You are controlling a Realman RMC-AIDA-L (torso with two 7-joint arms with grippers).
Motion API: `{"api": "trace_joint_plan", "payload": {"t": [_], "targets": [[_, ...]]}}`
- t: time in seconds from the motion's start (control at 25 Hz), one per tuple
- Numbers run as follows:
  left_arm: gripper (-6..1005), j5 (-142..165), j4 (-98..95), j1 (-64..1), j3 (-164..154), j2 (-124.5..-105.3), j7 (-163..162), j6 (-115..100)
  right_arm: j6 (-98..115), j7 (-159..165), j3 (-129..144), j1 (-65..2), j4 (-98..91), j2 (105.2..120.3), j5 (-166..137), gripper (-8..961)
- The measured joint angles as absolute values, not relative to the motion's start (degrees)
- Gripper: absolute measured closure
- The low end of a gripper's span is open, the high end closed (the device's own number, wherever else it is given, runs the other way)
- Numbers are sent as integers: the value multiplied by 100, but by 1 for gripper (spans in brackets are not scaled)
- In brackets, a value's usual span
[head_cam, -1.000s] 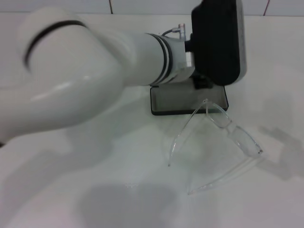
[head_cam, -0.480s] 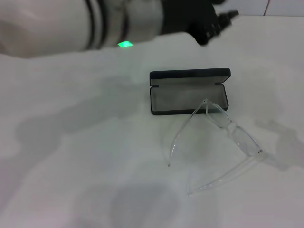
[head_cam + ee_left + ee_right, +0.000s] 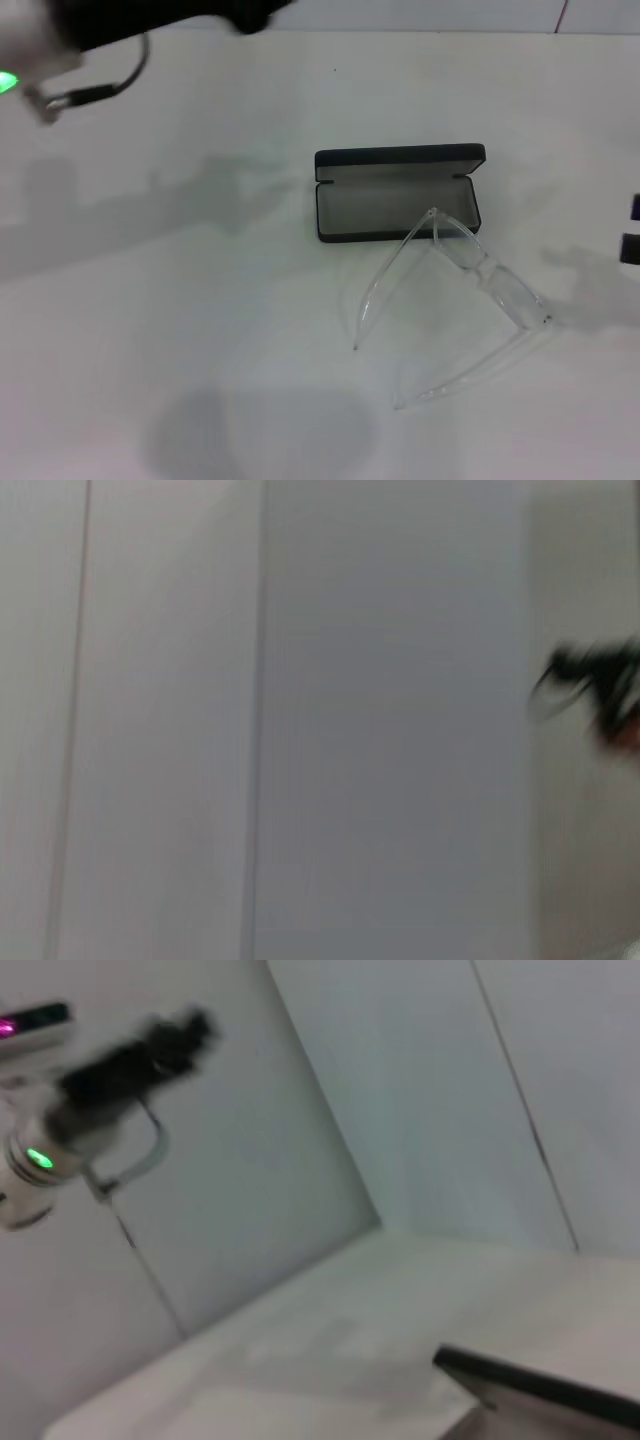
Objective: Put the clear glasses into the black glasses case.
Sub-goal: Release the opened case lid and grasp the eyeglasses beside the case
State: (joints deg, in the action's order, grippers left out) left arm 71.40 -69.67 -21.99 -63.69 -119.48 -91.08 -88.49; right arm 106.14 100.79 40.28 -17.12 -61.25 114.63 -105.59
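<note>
Left gripper (image 3: 150, 1045) raised at the table's far left edge; right gripper (image 3: 632, 232) just visible at the right edge; jaw opening of the left cannot be told, right jaws wide open. Glasses (image 3: 470, 300) lie unfolded, one hinge corner over the open case (image 3: 400, 195). Likely light, slick, springy: grasp at the lens bridge. White table (image 3: 200, 330), tiled wall behind.

A plain white table (image 3: 200, 330) — pale tiled wall (image 3: 400, 12) behind.
</note>
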Motion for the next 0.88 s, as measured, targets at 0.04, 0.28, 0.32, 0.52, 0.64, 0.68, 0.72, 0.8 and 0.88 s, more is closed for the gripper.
{"api": "trace_joint_plan", "payload": {"t": [0.04,0.28,0.32,0.52,0.64,0.68,0.72,0.8,0.88], "targets": [[725,6955,-6643,-2205,-6138,-11929,-8931,-9289,10566,10304,4167,-1731,-6335,11464,-10621,199],[716,6852,-6210,-2003,-5677,-11897,-8621,-10532,10029,12362,5372,-2308,-7900,11471,-11551,199],[707,6889,-6208,-1964,-5682,-11880,-8620,-10664,9998,12565,5445,-2430,-7997,11473,-11710,200],[666,7036,-6050,-1884,-5694,-11877,-8591,-11031,10240,13915,5837,-3647,-7963,11478,-13224,200],[641,6984,-5812,-1881,-5689,-11954,-8528,-11083,10319,14257,6156,-4167,-7569,11526,-13975,201],[633,6938,-5656,-1878,-5692,-11984,-8452,-11083,10323,14346,6280,-4287,-7466,11536,-14148,201],[625,6898,-5525,-1877,-5703,-11989,-8388,-11081,10324,14426,6394,-4393,-7356,11542,-14279,201],[609,6847,-5297,-1876,-5692,-11979,-8306,-11081,10307,14594,6667,-4613,-7107,11553,-14450,201],[592,6831,-5113,-1875,-5629,-11961,-8283,-11083,10209,14711,6876,-4796,-6901,11567,-14574,200]]}}
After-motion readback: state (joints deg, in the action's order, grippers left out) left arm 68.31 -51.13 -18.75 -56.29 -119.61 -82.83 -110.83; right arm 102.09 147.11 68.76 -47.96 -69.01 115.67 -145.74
